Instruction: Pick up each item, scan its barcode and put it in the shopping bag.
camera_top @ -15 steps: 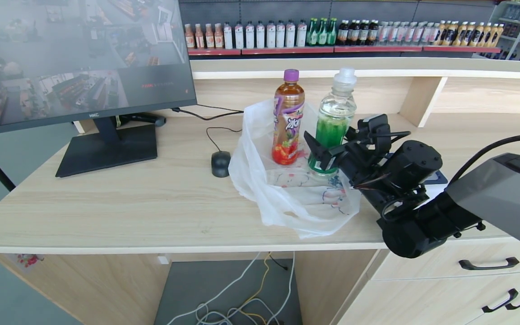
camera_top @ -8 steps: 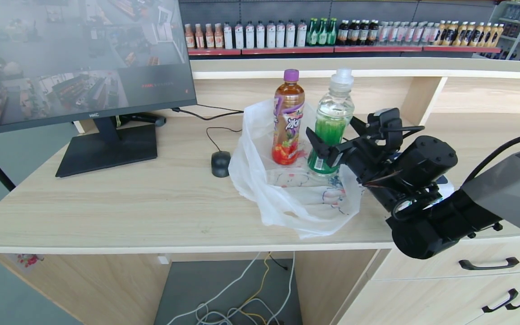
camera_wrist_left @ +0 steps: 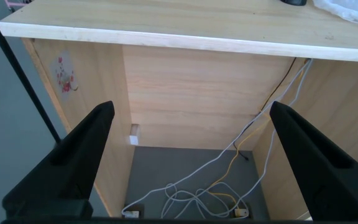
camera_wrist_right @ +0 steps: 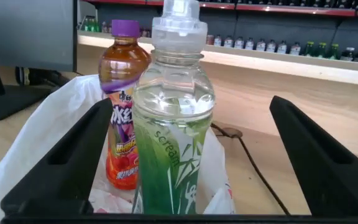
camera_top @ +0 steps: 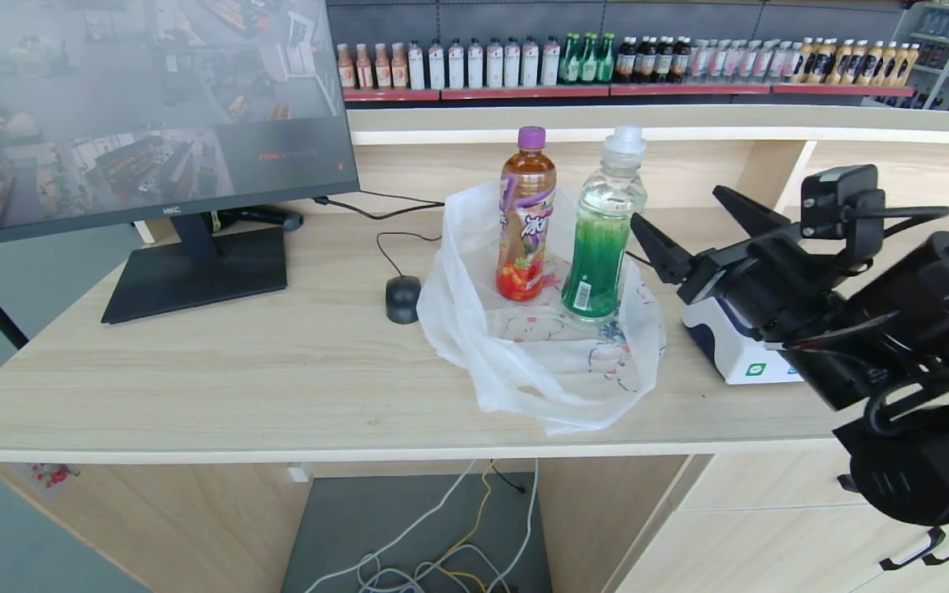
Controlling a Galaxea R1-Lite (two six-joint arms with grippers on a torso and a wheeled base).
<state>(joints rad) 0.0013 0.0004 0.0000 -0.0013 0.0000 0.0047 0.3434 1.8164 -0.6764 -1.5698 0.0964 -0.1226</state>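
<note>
Bottles first: the green-label bottle (camera_top: pixel 602 247) and the purple-capped tea bottle (camera_top: pixel 526 218) both stand upright inside the white shopping bag (camera_top: pixel 524 371), close side by side, so by my reckoning the bagging looks done. My right pincer (camera_top: pixel 676 207) hangs wide open and holds nothing. It is near the green bottle but apart from it, above the white-and-blue scanner box (camera_top: pixel 730 352). My left pincer (camera_wrist_left: pixel 191 130) is likewise spread wide and empty, down below the counter's front edge (camera_wrist_left: pixel 166 32). The risk I see is a sideways swing of the spread right fingers clipping the green bottle. It stands tall on loose plastic and would likely topple into its neighbour. A fingertip could also catch the bag's slack rim and drag the lot. The raised back ledge (camera_top: pixel 441 136) closes off the far side, and the mouse (camera_top: pixel 403 298) with its cable lies just beside the bag. Open room is the bare wood toward the front edge, and between the bag and the monitor stand (camera_top: pixel 194 276).
</note>
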